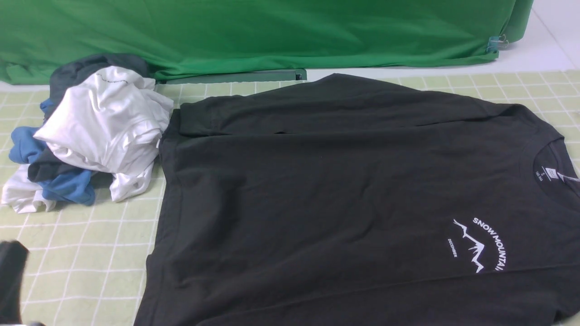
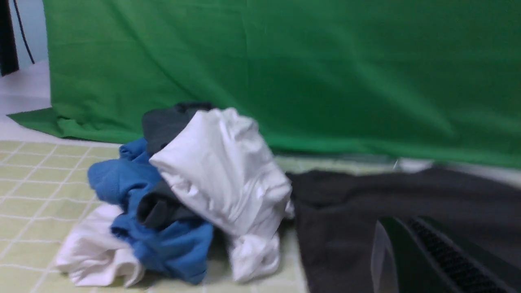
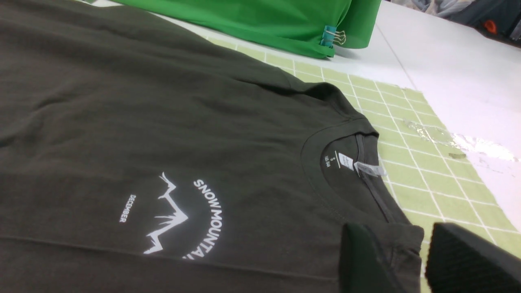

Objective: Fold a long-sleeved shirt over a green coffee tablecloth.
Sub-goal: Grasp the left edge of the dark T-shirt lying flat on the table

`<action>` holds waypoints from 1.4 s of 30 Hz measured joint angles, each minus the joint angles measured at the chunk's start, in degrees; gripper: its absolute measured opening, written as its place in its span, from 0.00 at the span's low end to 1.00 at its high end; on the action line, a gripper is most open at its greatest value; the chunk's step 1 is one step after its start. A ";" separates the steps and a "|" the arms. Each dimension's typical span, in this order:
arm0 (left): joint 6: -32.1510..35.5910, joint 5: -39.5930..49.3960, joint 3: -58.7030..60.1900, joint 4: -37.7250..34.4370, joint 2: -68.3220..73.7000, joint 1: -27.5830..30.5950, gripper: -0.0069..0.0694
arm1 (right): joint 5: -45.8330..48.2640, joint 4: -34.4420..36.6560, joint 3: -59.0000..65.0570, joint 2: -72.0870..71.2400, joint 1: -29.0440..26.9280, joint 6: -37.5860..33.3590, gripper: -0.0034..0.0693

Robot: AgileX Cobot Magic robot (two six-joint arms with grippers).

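Left claw, grip state not discernible, is hanging near-left over open green coffee tablecloth. A crumpled garment pile is abutting the hem of the long-sleeved shirt, which is lying flat. Right claw, released, is straddling its shoulder edge.

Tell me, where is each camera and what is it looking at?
Front: sits between the arms, facing forward over the shirt on the tablecloth; a dark bit, likely the left arm, shows.
Left wrist: on the left arm, low, facing the clothes pile; one left pincer finger shows.
Right wrist: on the right arm, facing the shirt's collar; the right pincer shows, open.
Shared: all three see the shirt and the green backdrop; front and left wrist share the pile.
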 joint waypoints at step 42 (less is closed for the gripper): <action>6.14 44.39 -37.23 -4.82 62.78 -10.01 0.09 | -1.39 7.76 -18.75 8.12 5.61 25.83 0.07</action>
